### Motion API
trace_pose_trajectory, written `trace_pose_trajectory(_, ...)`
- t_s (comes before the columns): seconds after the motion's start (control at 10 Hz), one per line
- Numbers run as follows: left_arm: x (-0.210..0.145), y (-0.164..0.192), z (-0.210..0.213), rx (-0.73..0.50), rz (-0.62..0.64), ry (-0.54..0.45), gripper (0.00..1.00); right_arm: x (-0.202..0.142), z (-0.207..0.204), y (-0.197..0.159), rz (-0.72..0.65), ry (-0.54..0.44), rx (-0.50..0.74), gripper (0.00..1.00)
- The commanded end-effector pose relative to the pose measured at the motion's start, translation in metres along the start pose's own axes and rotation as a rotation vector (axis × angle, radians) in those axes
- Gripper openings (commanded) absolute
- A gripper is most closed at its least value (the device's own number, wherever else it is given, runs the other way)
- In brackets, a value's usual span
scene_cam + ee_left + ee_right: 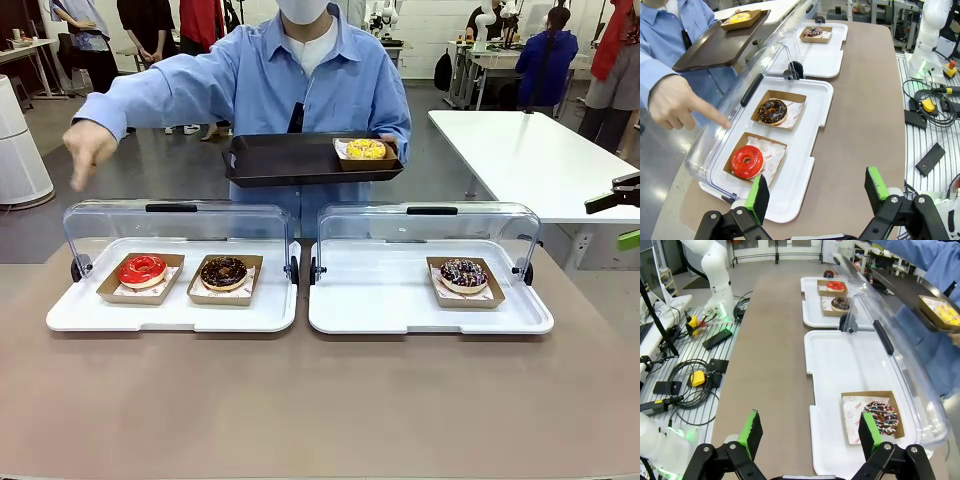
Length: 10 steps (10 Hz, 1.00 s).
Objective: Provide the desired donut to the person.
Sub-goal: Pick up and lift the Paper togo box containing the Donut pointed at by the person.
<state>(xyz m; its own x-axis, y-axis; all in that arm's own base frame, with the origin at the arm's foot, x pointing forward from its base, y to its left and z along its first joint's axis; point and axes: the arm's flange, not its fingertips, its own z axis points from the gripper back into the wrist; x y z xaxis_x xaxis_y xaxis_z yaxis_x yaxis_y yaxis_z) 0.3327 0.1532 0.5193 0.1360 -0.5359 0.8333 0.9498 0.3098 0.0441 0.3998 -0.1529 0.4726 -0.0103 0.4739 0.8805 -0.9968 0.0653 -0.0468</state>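
Plainly round, the red-glazed donut (142, 269) has no long axis; it lies flat, hole upward, in a brown paper boat at the left end of the left white tray (170, 318), with a chocolate donut (223, 271) in its own boat just beside it. Both trays' clear covers stand raised along the far edge. The person (300, 80) in the light blue shirt stretches one arm out over that tray, and the pointing hand (90, 150) angles its forefinger down toward the red donut from behind the cover; whether the fingertip touches the plastic cannot be told. The person's other arm holds a dark serving tray (290, 160) level at chest height, carrying a yellow donut (365, 149). A sprinkled donut (463, 274) sits on the right white tray (400, 310). The left gripper (816, 189) hangs above the near table edge with its jaws spread wide and nothing between them; the red donut lies ahead of it, just beyond one green pad and outside the gap. The right gripper (810, 432) is likewise spread and empty, with the sprinkled donut just beyond one pad.
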Motion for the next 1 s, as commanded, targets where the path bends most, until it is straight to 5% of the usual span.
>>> trace_pose_trajectory(0.0,-0.0001,-0.0011,0.0008,0.0,-0.003,-0.009,1.0,0.0001,0.0005,0.0012,0.005,0.003,0.007,1.0)
trace_pose_trajectory(0.9,-0.0001,-0.0011,0.0008,0.0,-0.003,-0.009,1.0,0.0001,0.0005,0.0012,0.005,0.003,0.007,1.0)
